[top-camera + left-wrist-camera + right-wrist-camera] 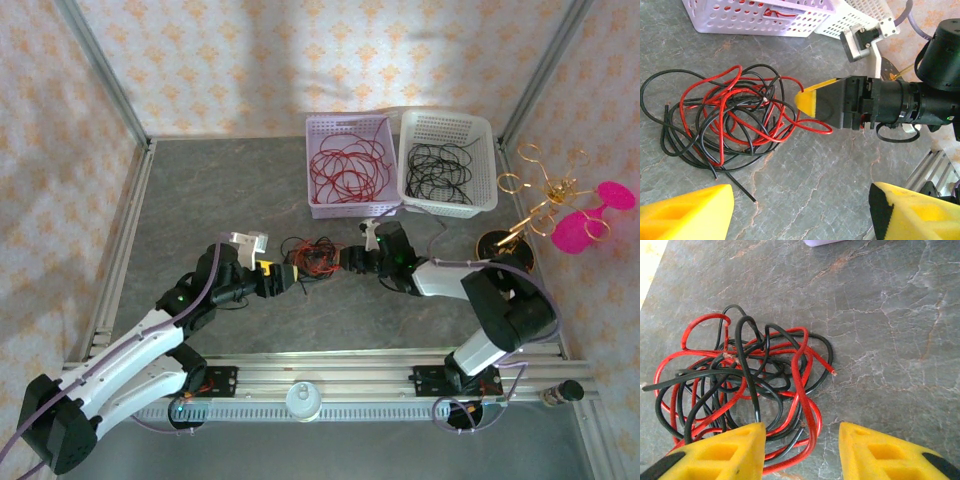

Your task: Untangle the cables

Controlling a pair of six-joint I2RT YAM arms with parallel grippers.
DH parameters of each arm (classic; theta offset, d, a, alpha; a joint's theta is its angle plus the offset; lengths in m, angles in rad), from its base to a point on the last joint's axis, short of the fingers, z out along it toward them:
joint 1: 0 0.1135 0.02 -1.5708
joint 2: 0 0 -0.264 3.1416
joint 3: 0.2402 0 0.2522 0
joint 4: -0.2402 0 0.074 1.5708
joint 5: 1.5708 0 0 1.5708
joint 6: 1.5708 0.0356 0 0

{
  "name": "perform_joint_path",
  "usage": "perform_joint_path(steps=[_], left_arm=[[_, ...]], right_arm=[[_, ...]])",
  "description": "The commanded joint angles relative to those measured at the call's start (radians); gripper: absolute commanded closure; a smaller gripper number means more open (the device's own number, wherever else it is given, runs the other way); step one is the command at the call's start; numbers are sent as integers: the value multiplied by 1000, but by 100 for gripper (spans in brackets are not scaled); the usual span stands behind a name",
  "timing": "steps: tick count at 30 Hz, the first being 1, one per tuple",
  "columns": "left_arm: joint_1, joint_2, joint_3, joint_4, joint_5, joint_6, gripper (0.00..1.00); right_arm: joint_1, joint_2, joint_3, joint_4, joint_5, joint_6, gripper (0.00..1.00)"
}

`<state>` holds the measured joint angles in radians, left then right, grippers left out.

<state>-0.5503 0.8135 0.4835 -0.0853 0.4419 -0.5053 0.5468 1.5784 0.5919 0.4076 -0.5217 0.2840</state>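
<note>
The cables [312,255] lie as a fist-sized tangle of red and black wires on the grey table, between both arms. My left gripper [293,273] is at the tangle's left side, and my right gripper [346,261] at its right side. In the left wrist view the cables [730,120] sit above the open left gripper [800,215], whose yellow fingers [685,212] have bare table between them. In the right wrist view the right gripper [802,452] stands open, with a red loop of the cables [740,380] reaching into the gap beside its left finger [720,455].
A lavender basket [312,160] holding red wires and a white basket [490,160] holding black wires stand behind the tangle. A gold wire stand [545,200] with pink discs is at the right. Metal frame rails edge the table.
</note>
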Motion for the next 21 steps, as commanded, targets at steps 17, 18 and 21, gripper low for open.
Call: perform_joint_path(steps=[17,18,21], left_arm=[[-3,45,92,22,23,61,27],[-3,47,104,27,18,76,27],[-3,36,139,46,1,124,27]], right_arm=[[57,-279,127,-240,72,-262,100],[70,-315,142,-274,77,-276,100],[85,-391,194,-362,74,-320,100]])
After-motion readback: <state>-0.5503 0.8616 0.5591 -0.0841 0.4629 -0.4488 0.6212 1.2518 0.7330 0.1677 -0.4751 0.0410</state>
